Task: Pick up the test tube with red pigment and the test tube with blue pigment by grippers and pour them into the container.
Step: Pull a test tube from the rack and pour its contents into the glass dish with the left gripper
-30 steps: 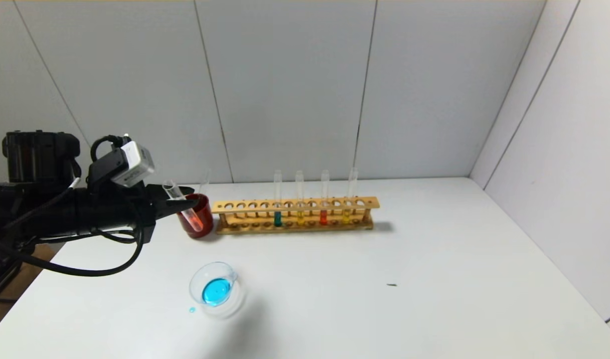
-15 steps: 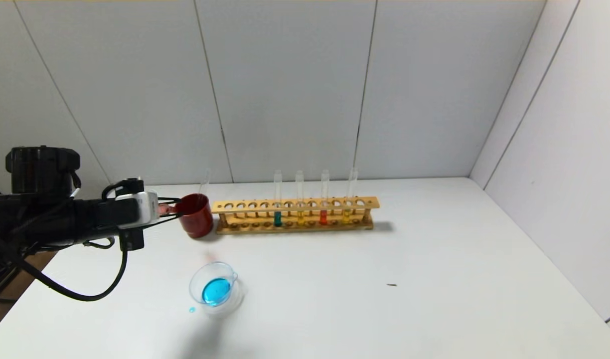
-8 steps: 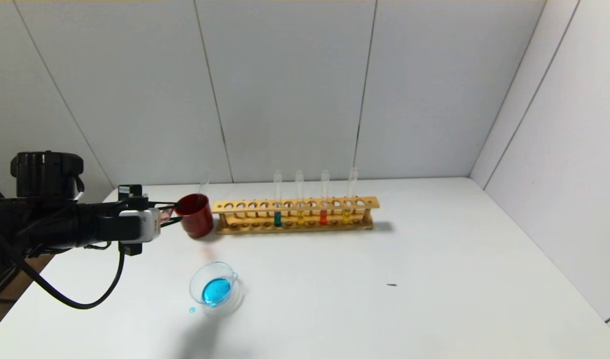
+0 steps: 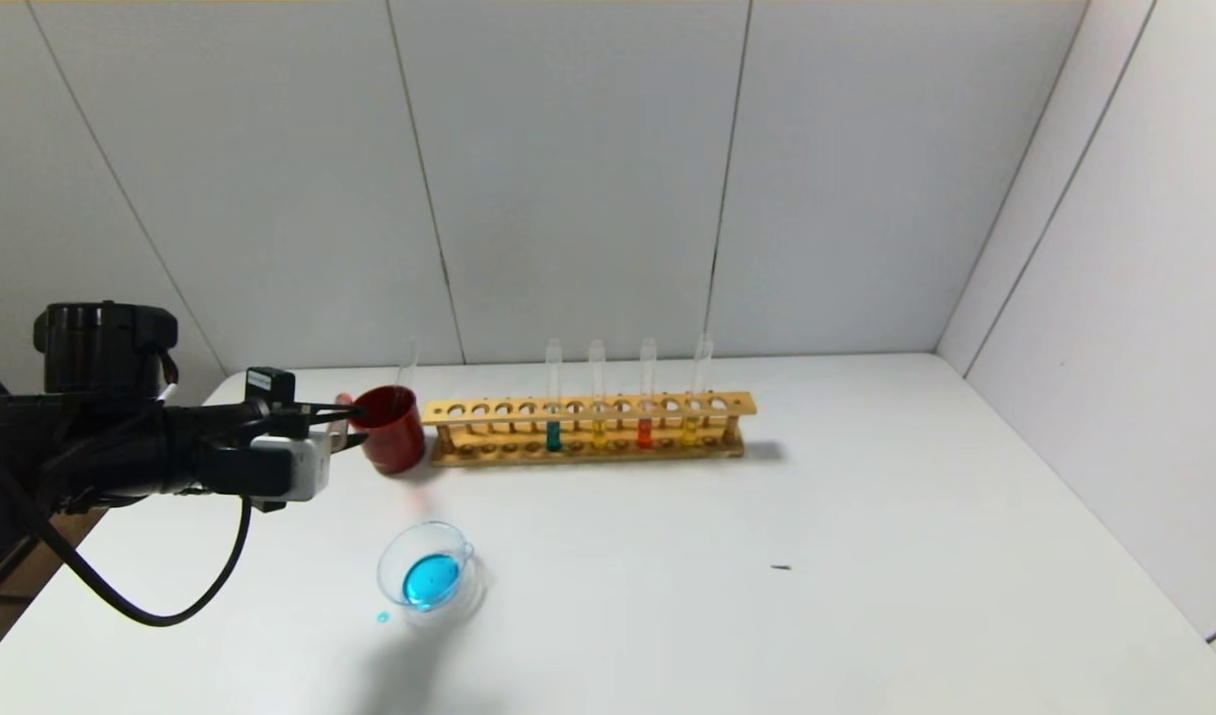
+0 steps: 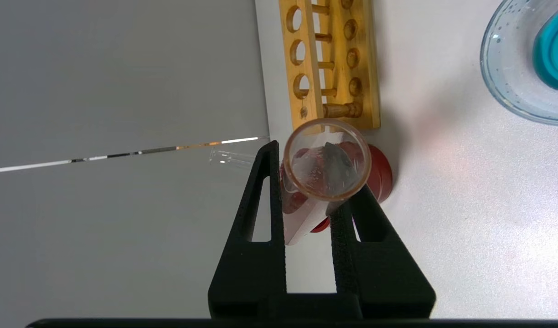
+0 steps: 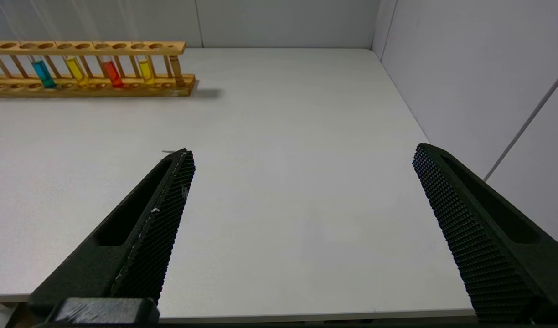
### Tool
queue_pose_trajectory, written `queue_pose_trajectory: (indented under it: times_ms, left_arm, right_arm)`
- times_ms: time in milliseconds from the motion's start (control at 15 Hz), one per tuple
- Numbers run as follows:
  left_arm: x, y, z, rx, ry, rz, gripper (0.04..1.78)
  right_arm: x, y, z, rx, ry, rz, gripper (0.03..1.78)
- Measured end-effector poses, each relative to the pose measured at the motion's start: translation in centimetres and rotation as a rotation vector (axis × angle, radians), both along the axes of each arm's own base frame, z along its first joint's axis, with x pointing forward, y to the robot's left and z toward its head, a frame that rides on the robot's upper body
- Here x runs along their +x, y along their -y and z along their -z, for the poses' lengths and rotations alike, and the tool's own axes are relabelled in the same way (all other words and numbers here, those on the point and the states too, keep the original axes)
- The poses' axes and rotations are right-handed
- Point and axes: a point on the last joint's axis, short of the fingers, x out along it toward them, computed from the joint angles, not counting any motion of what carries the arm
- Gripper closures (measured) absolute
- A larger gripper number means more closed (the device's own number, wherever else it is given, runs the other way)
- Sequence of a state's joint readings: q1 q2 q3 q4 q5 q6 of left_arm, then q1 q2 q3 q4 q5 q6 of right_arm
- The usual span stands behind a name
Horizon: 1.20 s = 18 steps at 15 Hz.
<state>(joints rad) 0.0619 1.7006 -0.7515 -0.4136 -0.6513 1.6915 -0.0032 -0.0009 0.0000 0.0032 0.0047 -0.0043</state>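
My left gripper (image 4: 348, 422) is shut on the test tube with red pigment (image 4: 339, 414), at the table's back left beside a dark red cup (image 4: 391, 429). In the left wrist view the tube's open mouth (image 5: 327, 159) faces the camera, clamped in my left gripper (image 5: 313, 182), with reddish wetness inside. The container (image 4: 429, 574), a clear glass dish holding blue liquid, sits on the table nearer the front, apart from the gripper. The test tube with blue pigment (image 4: 553, 435) stands in the wooden rack (image 4: 588, 429). My right gripper (image 6: 302, 152) hangs open and empty above the table's near right.
The rack also holds two yellow-liquid tubes and an orange-red one (image 4: 645, 431). An empty tube (image 4: 407, 362) leans in the red cup. A blue drop (image 4: 382, 618) lies by the dish. Walls close off the back and right.
The left wrist has rolled over, so its camera block went from above the arm to below. The held tube swung from tilted upright to lying level. The arm dropped lower.
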Motion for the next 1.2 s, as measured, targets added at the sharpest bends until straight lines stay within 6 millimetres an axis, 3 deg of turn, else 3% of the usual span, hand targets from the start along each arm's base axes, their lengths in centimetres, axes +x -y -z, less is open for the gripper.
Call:
queue_pose_trajectory:
  times_ms: [400,1200]
  left_arm:
    - [-0.3,1.1,0.6,0.021,-0.005,0.036,1.49]
    - [-0.2,-0.1,1.5,0.196,0.081,0.069,1.49]
  right_arm:
    - [0.0,0.0,0.0,0.000,0.000,0.000,0.06]
    - [0.0,0.0,0.0,0.000,0.000,0.000,0.06]
